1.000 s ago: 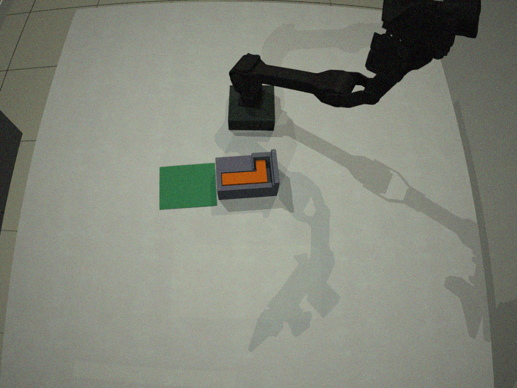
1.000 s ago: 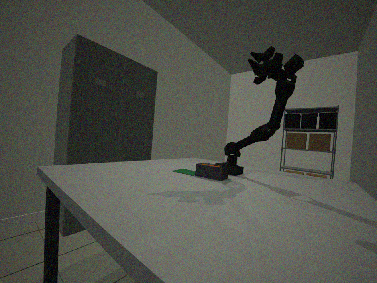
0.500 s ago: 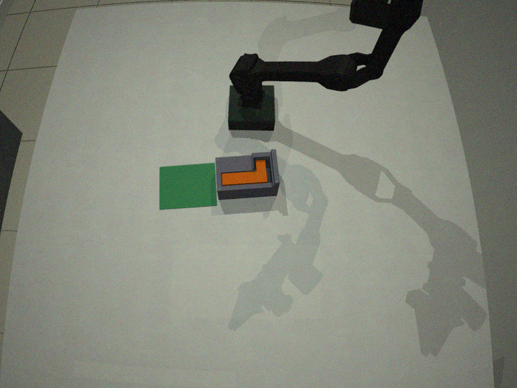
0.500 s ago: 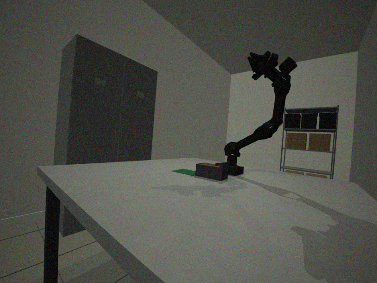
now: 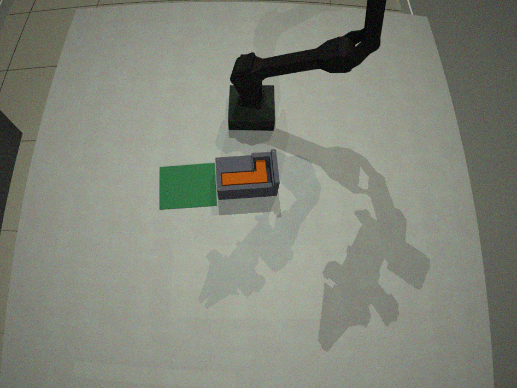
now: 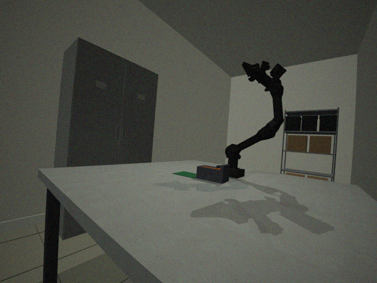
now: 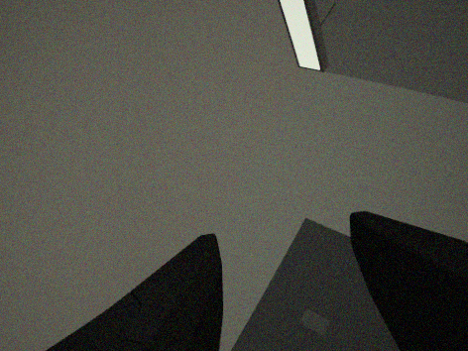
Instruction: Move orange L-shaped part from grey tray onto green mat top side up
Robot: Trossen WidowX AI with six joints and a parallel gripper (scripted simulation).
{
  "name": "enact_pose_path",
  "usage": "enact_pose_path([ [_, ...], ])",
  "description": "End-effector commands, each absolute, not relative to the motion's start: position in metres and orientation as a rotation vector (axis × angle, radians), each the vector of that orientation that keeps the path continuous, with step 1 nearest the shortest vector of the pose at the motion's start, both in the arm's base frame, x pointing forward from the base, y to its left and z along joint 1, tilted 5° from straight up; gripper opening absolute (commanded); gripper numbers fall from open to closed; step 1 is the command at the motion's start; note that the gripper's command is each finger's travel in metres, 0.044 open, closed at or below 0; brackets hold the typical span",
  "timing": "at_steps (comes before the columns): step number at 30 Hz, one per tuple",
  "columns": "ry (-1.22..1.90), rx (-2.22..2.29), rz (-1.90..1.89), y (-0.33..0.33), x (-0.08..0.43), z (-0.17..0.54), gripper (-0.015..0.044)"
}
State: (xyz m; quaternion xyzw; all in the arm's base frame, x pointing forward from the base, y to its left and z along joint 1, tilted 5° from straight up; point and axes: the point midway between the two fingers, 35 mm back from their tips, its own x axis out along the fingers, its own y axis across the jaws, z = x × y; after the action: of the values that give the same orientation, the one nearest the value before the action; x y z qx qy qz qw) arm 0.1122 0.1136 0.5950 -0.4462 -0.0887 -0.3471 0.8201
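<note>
A black six-joint robot arm [image 5: 292, 62] [image 6: 277, 103] rises from a square dark base [image 5: 267, 118] [image 6: 240, 173] on a pale grey tabletop [image 5: 125, 271] [image 6: 121, 207]. In front of the base is a grey, block-shaped tray [image 5: 233, 163] [image 6: 210, 175], and in its matching pocket lies the orange L-shaped part [image 5: 244, 177] [image 6: 210, 167]. The part looks level with the tray's top, its long leg pointing toward a flat green square mat [image 5: 187, 186] [image 6: 185, 174], its short leg at the far end from the mat, beside a raised grey wall. The snug pocket hides the part's sides, which is presumably why it has to be tipped before anything can pinch it. The mat lies right beside the tray, a short carry away, I would judge.

The black two-fingered end effector [image 6: 242, 64] [image 7: 285, 239] is high above the tabletop, well apart from the tray, and aimed out into the room. Its fingers stand partly open, a little short of halfway, with nothing between them, and they touch nothing. No pressing or lifting is under way. The next move, as I judge it, is to bring the fingers down over the L-shaped end and press there.
</note>
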Motion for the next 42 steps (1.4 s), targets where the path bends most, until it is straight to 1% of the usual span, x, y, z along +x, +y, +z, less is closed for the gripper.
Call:
enact_pose_path([
  [1, -0.206, -0.75, -0.694, 0.067, 0.098, 0.595, 0.018],
  [5, -0.19, -0.499, -0.622, 0.008, 0.097, 0.584, 0.018],
  [8, -0.135, -0.334, -0.521, -0.032, 0.113, 0.565, 0.018],
  [14, 0.029, -0.091, -0.35, -0.077, 0.162, 0.514, 0.018],
  [18, 0.209, 0.068, -0.223, -0.087, 0.209, 0.462, 0.018],
  [24, 0.488, 0.192, -0.072, -0.065, 0.263, 0.385, 0.018],
  [30, 0.863, 0.218, 0.066, -0.008, 0.294, 0.289, 0.018],
  [35, 1.187, 0.111, 0.152, 0.047, 0.285, 0.212, 0.018],
  [42, 1.579, -0.204, 0.203, 0.102, 0.231, 0.126, 0.018],
])
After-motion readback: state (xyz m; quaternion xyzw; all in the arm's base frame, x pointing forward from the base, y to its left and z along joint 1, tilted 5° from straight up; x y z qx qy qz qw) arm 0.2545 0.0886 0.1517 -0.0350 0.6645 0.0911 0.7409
